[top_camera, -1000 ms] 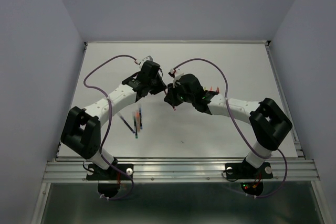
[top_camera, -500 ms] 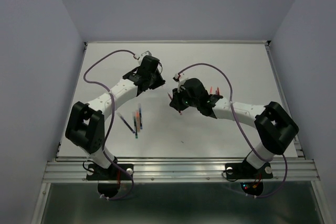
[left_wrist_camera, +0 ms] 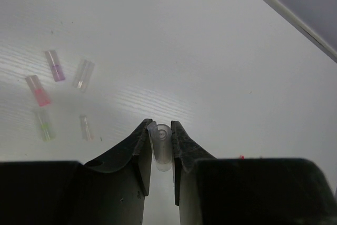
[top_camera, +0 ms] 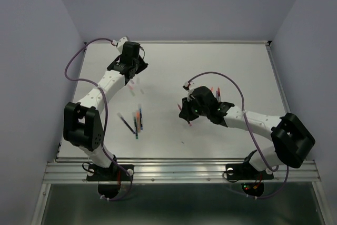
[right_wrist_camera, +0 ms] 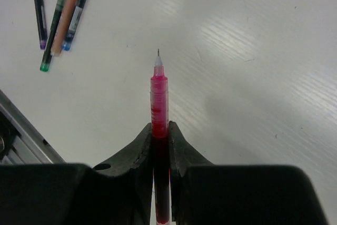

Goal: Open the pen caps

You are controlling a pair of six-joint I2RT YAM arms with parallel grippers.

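Observation:
In the left wrist view my left gripper (left_wrist_camera: 160, 130) is shut on a clear pen cap (left_wrist_camera: 160, 142), held above the table. Several loose pen caps lie below and to its left: purple (left_wrist_camera: 55, 65), clear (left_wrist_camera: 83, 74), pink (left_wrist_camera: 38, 90) and greenish (left_wrist_camera: 45, 125). From above, the left gripper (top_camera: 136, 72) is left of the table's middle, toward the far side. My right gripper (right_wrist_camera: 159, 130) is shut on a red pen (right_wrist_camera: 159, 98) whose bare tip points away from the wrist. The right gripper (top_camera: 187, 117) hangs over the table's middle.
Several uncapped pens (top_camera: 136, 122) lie grouped on the table's near left, and the right wrist view shows these pens (right_wrist_camera: 66, 14) at top left. A few reddish pens (top_camera: 213, 90) lie behind the right arm. The table's raised rim (left_wrist_camera: 295, 17) runs behind the left gripper.
The two grippers have drawn apart. The left arm swung back and to the left with the clear cap, and the right arm came toward the near side with the red pen.

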